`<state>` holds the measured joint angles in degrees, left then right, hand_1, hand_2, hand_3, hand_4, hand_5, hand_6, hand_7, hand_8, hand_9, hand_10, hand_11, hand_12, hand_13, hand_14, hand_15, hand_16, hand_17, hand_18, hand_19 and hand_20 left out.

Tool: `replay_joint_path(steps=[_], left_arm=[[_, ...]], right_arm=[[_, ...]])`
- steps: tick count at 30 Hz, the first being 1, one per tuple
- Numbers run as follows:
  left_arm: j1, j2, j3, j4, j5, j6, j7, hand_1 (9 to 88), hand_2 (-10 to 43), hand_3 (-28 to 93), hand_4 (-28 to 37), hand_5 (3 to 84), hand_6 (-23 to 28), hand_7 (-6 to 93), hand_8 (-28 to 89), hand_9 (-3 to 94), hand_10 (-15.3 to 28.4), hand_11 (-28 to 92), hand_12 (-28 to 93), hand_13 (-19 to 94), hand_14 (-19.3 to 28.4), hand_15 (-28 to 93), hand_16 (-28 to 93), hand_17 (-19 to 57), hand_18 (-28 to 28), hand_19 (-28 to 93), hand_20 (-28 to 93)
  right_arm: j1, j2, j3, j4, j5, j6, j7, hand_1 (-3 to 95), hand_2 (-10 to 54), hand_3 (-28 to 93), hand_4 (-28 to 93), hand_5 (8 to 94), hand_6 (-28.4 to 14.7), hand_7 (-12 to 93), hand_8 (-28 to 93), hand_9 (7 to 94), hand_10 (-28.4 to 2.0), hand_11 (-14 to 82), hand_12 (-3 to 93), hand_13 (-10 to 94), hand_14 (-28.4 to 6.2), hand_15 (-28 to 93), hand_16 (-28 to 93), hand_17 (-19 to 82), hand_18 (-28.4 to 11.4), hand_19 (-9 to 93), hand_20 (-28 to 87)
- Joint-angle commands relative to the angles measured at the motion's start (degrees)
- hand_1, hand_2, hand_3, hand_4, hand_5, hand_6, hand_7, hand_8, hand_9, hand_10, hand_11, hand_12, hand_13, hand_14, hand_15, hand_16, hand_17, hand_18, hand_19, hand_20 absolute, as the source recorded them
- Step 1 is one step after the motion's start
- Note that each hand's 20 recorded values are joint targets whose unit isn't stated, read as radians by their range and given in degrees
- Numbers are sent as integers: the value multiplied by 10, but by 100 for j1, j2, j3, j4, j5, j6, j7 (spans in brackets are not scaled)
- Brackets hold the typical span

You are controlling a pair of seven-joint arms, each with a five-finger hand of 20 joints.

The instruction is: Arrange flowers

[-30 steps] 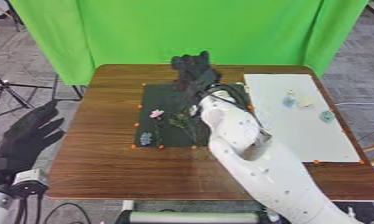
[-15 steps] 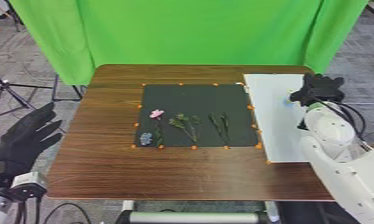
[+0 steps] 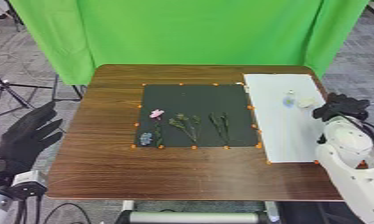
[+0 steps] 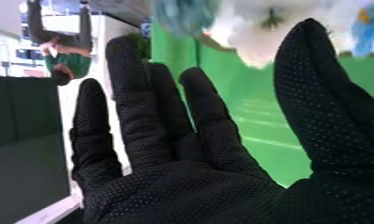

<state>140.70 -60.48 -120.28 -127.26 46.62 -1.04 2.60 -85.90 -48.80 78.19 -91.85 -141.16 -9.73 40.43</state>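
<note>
the round white flower with thin, silky petals, near nine o'clock from the wide-spread, empty right robot hand, looks light and crushable, best pinched gently beneath its bloom.

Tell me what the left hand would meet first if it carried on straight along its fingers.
Probably the left part of the green curtain: the left hand's fingers point forward past the table's left edge. Depth is unclear, so treat that as a guess.

A pink flower lies on the black mat — near greenery
</note>
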Motion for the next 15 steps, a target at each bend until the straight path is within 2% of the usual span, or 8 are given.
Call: replay_joint_path(steps=[1,4,6,7,9,11,15], left_arm=[[11,59,8,16,6,-5,-31,207,-4,702,-283,209,8,210,-104,169,88,115,200,138,109,146,82,-111,183,367,96],[32,63,-9,12,-10,-16,-38,208,-4,703,-283,209,8,210,-104,169,88,115,200,138,109,145,81,-111,183,367,96],[3,70,6,29,3,-34,-34,208,-4,703,-283,210,8,211,-104,169,88,115,200,138,109,145,82,-111,183,367,96],[4,68,2,24,4,-35,-30,209,-4,704,-283,210,9,211,-104,169,88,115,200,138,109,145,82,-111,183,367,96],[26,67,-24,21,1,-28,-38,209,-3,704,-283,210,8,211,-104,169,88,114,199,138,108,146,82,-111,183,367,96],[43,72,-53,22,-11,-35,-42,210,-2,703,-283,210,8,212,-105,169,88,115,199,138,108,146,82,-111,183,368,96],[51,79,-71,13,-8,-44,-51,211,-1,702,-283,210,8,213,-105,169,87,114,199,138,109,146,81,-110,183,369,96]], right_arm=[[20,56,-164,413,-6,-88,251,293,-95,864,-280,364,-57,274,-128,436,-134,207,217,546,-95,333,196,124,-194,633,366],[72,89,-277,630,-62,160,148,329,-95,867,-281,395,-51,295,-136,482,-124,242,216,628,-69,367,190,173,-196,674,375],[-45,103,-236,661,-195,657,-8,368,-95,860,-281,457,-23,350,-167,548,-107,293,218,686,-45,369,228,204,-194,701,381],[-83,113,-237,650,-267,834,-81,395,-95,841,-281,495,-13,376,-113,600,-90,277,260,717,-31,358,273,218,-194,712,386],[-133,131,-274,592,-395,1101,-176,466,-83,798,-282,575,8,467,-35,748,-64,172,407,783,-11,358,338,254,-191,739,402],[-186,123,-264,458,-452,1241,-255,502,-77,796,-281,644,23,489,-2,823,-57,165,466,828,-9,409,338,296,-183,765,417],[-179,49,-261,-64,-453,1429,-479,509,-88,813,-282,694,23,471,6,864,-45,181,495,851,-14,464,305,318,-181,777,429]])
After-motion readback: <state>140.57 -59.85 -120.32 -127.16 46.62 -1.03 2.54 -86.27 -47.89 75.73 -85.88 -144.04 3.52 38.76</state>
